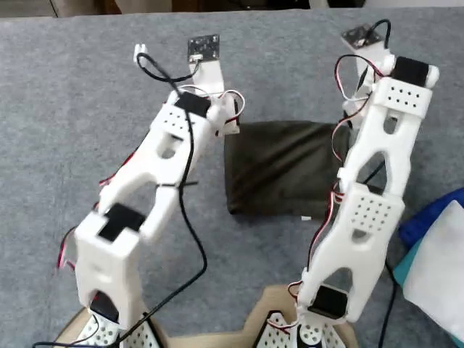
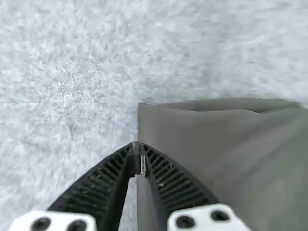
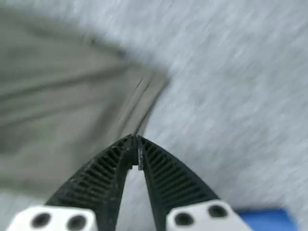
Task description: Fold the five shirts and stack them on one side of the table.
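Site: a grey felt-covered table (image 1: 72, 109). Two white arms are reaching out from the near edge, one on each flank of the work.

Garment: a dark olive-brown folded cloth shirt (image 1: 283, 167) is lying flat as a tidy rectangle about mid-table, a little toward the right side and well short of the far edge.

Left gripper (image 2: 136, 156): the black ribbed jaws are standing shut, tips meeting right on the shirt's left edge near its far left corner. I cannot tell whether any cloth is pinched between them.

Right gripper (image 3: 135, 147): the jaws are likewise pressed together, tips sitting at the shirt's far right corner where the layered hems are showing. I cannot confirm a hold on the cloth here either.

Why so placed: one gripper at each far corner is suiting a two-handed move. They could square the fold, or drag the bundle whole so the layers are not slipping apart.

Side heap: a heap of blue, teal and white cloth (image 1: 433, 250) is sitting toward the table's right side, beside the right arm and apart from the olive shirt. I cannot tell whether these pieces are folded.

Stage, as judged: this shirt is looking folded and not yet stacked.

Risk, as judged: if only one corner is gripped, a pull is likely skewing the rectangle or peeling open the top layer.
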Action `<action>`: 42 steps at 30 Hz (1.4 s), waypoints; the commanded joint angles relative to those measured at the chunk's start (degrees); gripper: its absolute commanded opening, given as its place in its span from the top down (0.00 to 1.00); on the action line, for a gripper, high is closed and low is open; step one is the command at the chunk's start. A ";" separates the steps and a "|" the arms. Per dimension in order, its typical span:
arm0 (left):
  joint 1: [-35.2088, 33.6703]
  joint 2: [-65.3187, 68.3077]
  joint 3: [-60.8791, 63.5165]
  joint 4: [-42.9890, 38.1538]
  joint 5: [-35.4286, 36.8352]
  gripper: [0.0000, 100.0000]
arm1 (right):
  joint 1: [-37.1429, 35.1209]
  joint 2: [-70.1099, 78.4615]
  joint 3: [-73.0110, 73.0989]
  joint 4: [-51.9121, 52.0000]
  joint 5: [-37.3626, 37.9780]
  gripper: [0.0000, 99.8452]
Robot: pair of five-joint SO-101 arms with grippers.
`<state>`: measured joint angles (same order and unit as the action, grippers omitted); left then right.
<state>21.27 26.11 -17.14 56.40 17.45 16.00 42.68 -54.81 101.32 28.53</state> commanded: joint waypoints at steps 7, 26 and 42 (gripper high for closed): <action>-0.18 15.08 -26.11 10.73 0.00 0.98 | 1.10 -40.66 61.85 -19.87 -0.53 0.99; -1.23 30.02 -38.24 14.68 -2.11 0.98 | 11.21 -34.15 82.95 -40.70 4.04 0.99; 1.23 26.68 -65.14 35.08 -11.34 0.98 | 8.13 -60.00 73.45 -18.29 -16.88 0.99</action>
<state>21.10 56.53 -71.56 86.02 9.45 23.91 -10.51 21.49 78.64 19.56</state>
